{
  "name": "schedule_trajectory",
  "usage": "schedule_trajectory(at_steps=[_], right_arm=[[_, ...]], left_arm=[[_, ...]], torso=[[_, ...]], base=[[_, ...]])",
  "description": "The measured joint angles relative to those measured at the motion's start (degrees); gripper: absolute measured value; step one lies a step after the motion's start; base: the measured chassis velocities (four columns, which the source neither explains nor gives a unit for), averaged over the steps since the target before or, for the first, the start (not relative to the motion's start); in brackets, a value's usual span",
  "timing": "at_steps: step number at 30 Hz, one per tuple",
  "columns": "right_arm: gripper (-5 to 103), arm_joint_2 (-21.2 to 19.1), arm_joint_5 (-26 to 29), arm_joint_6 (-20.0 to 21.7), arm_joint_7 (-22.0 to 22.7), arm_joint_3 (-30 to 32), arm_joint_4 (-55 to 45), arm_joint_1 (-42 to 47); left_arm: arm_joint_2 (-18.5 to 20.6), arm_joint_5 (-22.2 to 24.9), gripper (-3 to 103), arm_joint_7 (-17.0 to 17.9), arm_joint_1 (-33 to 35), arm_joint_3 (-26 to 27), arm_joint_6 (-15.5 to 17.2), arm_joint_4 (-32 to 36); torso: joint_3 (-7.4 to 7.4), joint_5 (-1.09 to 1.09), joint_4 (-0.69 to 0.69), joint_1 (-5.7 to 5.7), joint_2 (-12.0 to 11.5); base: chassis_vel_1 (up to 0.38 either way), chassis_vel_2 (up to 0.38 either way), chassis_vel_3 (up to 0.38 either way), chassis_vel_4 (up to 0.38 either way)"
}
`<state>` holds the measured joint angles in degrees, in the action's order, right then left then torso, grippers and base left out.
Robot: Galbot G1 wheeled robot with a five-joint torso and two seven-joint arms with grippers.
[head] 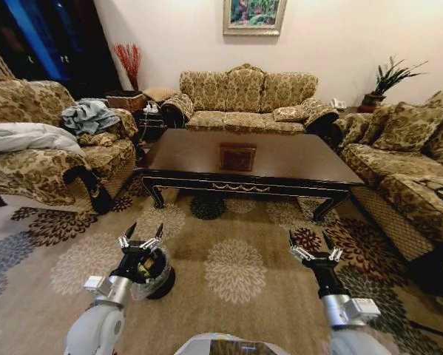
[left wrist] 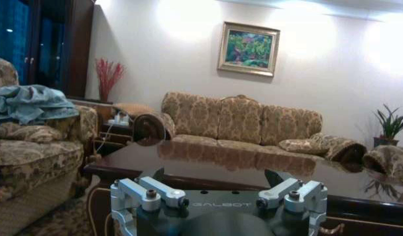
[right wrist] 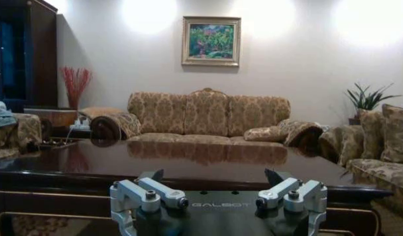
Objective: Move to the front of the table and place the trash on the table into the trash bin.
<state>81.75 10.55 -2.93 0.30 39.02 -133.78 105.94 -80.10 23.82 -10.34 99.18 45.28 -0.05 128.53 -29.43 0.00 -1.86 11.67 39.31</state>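
The dark glossy table [head: 191, 151] with its square centre inlay stands across the carpet ahead, between the sofas. The trash is in view. The trash bin [head: 162, 279], black and lined with a crinkled plastic bag, sits on the carpet near me, just below my left gripper [head: 146, 231]. That gripper is open and holds nothing. My right gripper [head: 310, 240] is raised at the same height on the other side, also open with nothing in it. Each wrist view looks over its own gripper, left [left wrist: 215, 174] and right [right wrist: 213, 173], toward the table [left wrist: 208, 162] [right wrist: 208, 160].
Patterned sofas surround the table: one behind it [head: 245, 92], an armchair with cloths on the left [head: 51, 155], a sofa on the right [head: 413, 170]. A woven basket [head: 126, 100] stands at the back left. Floral carpet [head: 236, 270] lies open between me and the table.
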Motion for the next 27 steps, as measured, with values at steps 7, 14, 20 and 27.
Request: schedule_trajectory(at_steps=[7, 14, 20, 27], right_arm=[[100, 0.1, 0.5, -0.4, -0.3, 1.0, 0.4, 0.1], [100, 0.6, 0.9, -2.0, -0.9, 1.0, 1.6, 0.0], [100, 1.9, 0.7, -4.1, -2.7, 2.2, 3.2, 0.0], [100, 2.7, 2.0, -3.2, -2.9, 3.2, 2.4, 0.2]], left_arm=[[0.0, 0.0, 100, -0.3, 0.4, 0.0, 0.6, 1.1], [0.0, 1.1, 100, 0.1, 1.3, -0.8, 1.5, 2.7], [1.7, 3.8, 100, 1.4, 2.5, -2.1, 4.5, 4.1], [1.8, 2.3, 100, 2.8, 1.7, -2.4, 5.3, 3.2]], torso=[[0.00, 0.00, 0.00, 0.00, 0.0], [0.00, 0.00, 0.00, 0.00, 0.0], [-0.01, 0.04, 0.00, 0.01, 0.0], [0.00, -0.04, 0.00, 0.01, 0.0]], base=[[-0.059, -0.067, 0.057, 0.047], [-0.169, -0.164, 0.174, 0.161], [-0.117, -0.134, 0.123, 0.113], [-0.008, 0.002, 0.006, 0.007]])
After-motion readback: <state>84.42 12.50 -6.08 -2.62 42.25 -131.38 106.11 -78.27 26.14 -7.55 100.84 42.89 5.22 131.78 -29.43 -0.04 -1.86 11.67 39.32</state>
